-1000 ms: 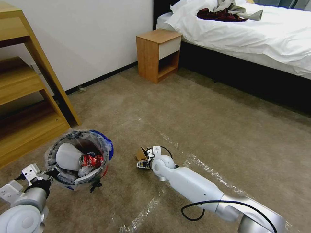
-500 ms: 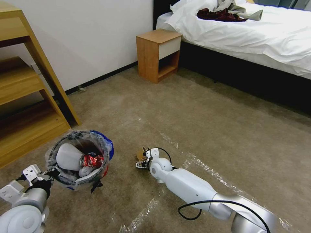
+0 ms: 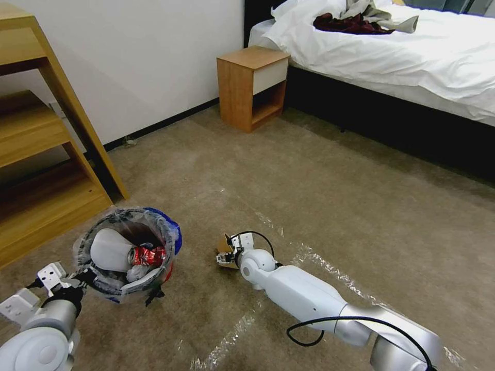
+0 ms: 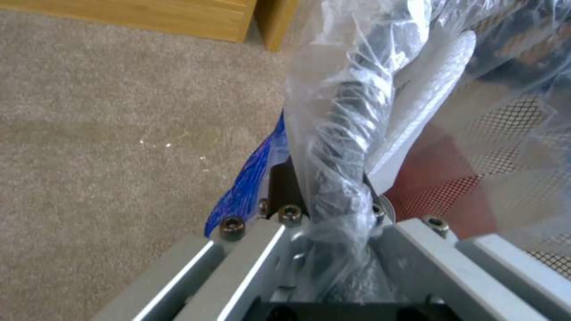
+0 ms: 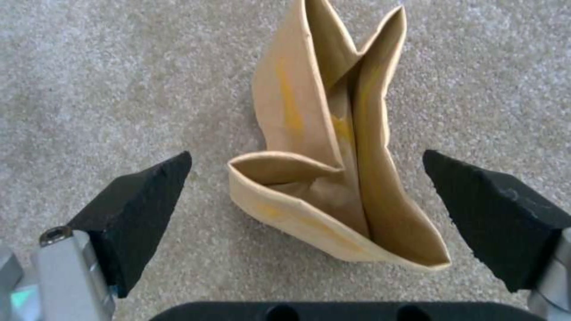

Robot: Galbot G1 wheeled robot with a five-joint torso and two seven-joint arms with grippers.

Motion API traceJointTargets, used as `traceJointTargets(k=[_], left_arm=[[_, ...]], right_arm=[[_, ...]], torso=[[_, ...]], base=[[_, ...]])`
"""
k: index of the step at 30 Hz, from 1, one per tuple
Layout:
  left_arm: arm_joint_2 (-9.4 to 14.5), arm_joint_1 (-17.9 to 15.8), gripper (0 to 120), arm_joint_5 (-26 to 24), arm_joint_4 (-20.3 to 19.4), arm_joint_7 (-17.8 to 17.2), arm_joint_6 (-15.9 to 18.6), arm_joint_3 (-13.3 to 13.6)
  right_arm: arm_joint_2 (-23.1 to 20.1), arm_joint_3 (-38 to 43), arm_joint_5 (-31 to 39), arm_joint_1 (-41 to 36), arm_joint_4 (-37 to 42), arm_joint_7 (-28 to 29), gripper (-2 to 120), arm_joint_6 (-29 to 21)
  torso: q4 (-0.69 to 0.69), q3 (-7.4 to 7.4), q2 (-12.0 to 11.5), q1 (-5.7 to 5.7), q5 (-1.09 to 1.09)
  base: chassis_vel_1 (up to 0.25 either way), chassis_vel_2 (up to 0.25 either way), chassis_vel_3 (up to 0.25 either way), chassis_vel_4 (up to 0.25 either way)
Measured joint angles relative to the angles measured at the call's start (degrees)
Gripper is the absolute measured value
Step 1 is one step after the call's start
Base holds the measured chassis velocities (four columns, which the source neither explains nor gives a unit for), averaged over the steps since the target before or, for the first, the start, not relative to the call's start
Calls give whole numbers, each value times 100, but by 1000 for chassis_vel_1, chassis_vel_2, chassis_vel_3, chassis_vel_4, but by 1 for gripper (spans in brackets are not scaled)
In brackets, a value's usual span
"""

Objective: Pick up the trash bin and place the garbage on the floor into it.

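The red trash bin [image 3: 126,252] with its clear liner hangs just above the floor [image 3: 330,201] at the lower left. My left gripper [image 3: 77,278] is shut on its rim [image 4: 339,178]. Inside lie a white slipper [image 3: 107,250] and a crushed red soda can [image 3: 147,255]. A folded brown cardboard scrap [image 5: 333,151] rests on the carpet to the right of the bin. My right gripper [image 5: 306,200] is open and low over it, one black pad [image 5: 140,209] on each side, neither touching. In the head view the scrap [image 3: 225,247] peeks out beside that gripper [image 3: 226,256].
A wooden shelf unit [image 3: 36,154] stands at the left, close behind the bin. A small wooden nightstand [image 3: 252,87] and a bed [image 3: 392,56] with white sheets lie farther back. Shiny tape strips [image 3: 319,263] cross the carpet under my right arm.
My right gripper has dropped closer to the carpet and shifted slightly left over the cardboard scrap. The bin and left arm have stayed in place.
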Motion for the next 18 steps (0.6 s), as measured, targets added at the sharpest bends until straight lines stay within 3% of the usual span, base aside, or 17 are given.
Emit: traceJointTargets(k=[12, 15, 18], left_arm=[[-1, 13, 1, 6, -5, 1, -16, 9], [2, 30, 1, 0, -22, 4, -23, -9], [1, 65, 1, -4, -60, 12, -32, -17]], right_arm=[[126, -200, -184, 87, -353, -208, 98, 218], [220, -242, -302, 103, -548, -306, 95, 314], [389, -335, -554, 114, -867, -489, 84, 578]], torso=[[0, 0, 0, 0, -1], [0, 0, 0, 0, 0], [1, 0, 0, 0, 0]], base=[[0, 0, 0, 0], [0, 0, 0, 0], [0, 0, 0, 0]])
